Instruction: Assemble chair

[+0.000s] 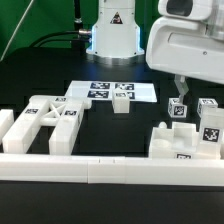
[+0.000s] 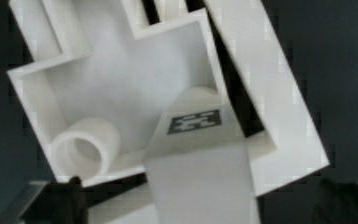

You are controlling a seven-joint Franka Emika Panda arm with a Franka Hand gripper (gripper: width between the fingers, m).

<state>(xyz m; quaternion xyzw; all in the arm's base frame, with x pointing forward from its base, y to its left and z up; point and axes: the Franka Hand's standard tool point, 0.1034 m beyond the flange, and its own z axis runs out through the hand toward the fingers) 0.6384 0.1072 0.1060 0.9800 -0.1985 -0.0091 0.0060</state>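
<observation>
The chair's white parts lie apart on the black table. One cut-out frame rests at the exterior view's left. A small block (image 1: 122,101) stands at the centre. At the right sit tagged blocks (image 1: 210,128) and a chunky stepped piece (image 1: 176,141). My gripper (image 1: 178,92) hangs over that right group, above the chunky stepped piece. In the wrist view a long white tagged piece (image 2: 208,150) runs between my dark fingers (image 2: 62,200), which stand wide of it; the gripper (image 2: 194,206) is open. A round peg end (image 2: 91,150) shows beside it.
The marker board (image 1: 100,90) lies flat behind the centre block. A long white rail (image 1: 110,170) runs along the front of the table. The robot base (image 1: 113,35) stands at the back.
</observation>
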